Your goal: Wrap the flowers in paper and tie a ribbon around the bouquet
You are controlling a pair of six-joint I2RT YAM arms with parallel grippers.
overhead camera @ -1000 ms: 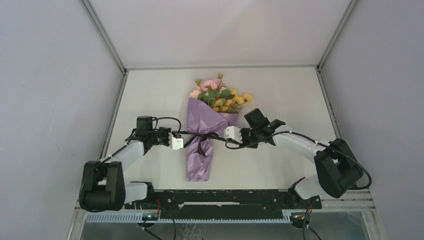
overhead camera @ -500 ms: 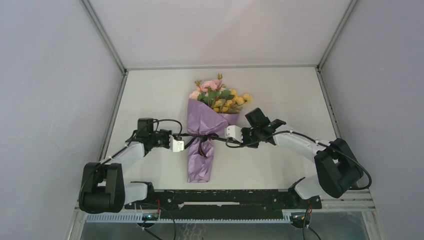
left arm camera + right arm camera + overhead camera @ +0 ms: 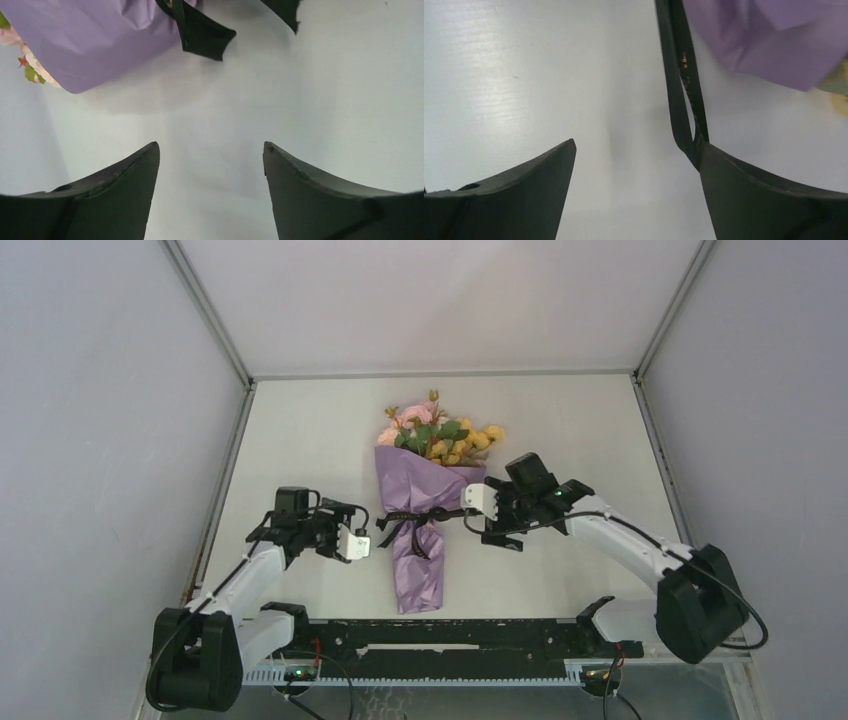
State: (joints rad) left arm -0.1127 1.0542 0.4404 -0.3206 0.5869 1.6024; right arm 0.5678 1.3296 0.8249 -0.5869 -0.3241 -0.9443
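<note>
top view
- bouquet (image 3: 428, 480): lies mid-table, wide end far, narrow end near the arm bases
- flowers (image 3: 435, 430): pink and yellow, stick out of the far end of the cone
- paper (image 3: 420, 575): purple, wrapped round the stems
- ribbon (image 3: 415, 517): dark, tied round the middle of the cone, tails out to both sides
- left gripper (image 3: 366, 543): just left of the bouquet, apart from it, low over the table (image 3: 300, 440)
- right gripper (image 3: 467, 503): just right of the bouquet, at the right ribbon tail
- jaw state: too small to tell in this view

left wrist view
- left gripper (image 3: 210, 147): jaws wide apart, nothing between the fingers (image 3: 125, 192), only bare table (image 3: 310, 100)
- ribbon (image 3: 202, 32): cut end lies on the table beyond the fingertips, not touching them; a second dark end at the top edge
- paper (image 3: 100, 40): top left, resting on the table
- flowers (image 3: 31, 70): a bit of pink and green at the left edge

right wrist view
- right gripper (image 3: 634, 142): jaws wide apart, not clamped on anything
- ribbon (image 3: 684, 75): folded strand runs down from the top, its loop touches the inner tip of the right-hand finger; faint lettering
- paper (image 3: 769, 45): top right, beside the ribbon
- table (image 3: 524, 75): bare between the fingers (image 3: 504, 200)
</note>
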